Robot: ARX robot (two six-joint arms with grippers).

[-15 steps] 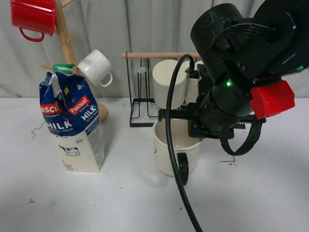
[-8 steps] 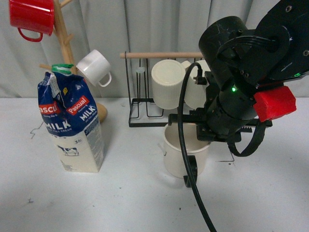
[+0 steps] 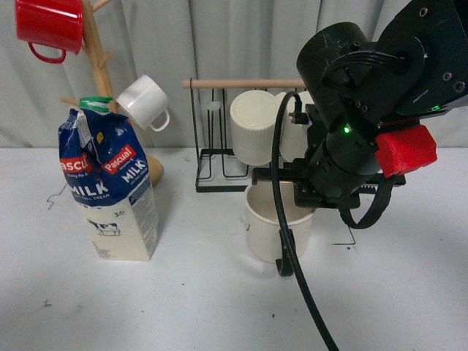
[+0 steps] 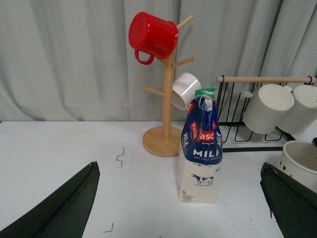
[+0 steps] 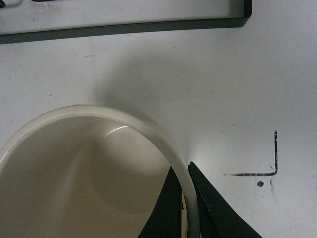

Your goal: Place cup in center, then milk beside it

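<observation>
Across the front view, the right arm (image 3: 351, 124) fills the 2 o'clock side and hides the far rim of the cup (image 3: 267, 223). Its fingertips are out of sight here, and a black cable (image 3: 278, 212) crosses the cup's handle. Whether the cup's base touches the white table (image 3: 183, 307) is hard to tell. The milk (image 3: 113, 194) stands upright at 9 o'clock from the cup, well apart. At 11 o'clock a red mug (image 3: 47, 25) on the mug tree (image 3: 95, 51) is cut off by the edge, and a grey curtain (image 3: 219, 36) closes the back.

From the left wrist, the left gripper (image 4: 178, 168) is spread wide and holds nothing. The milk stands beyond it, and the cup is cut off at the edge.

From the right wrist, the right gripper (image 5: 190, 201) is narrow, pinching the cup's rim, one finger inside and one outside. Most of the cup is cut off; a black corner mark (image 5: 270, 166) lies near it on the table
</observation>
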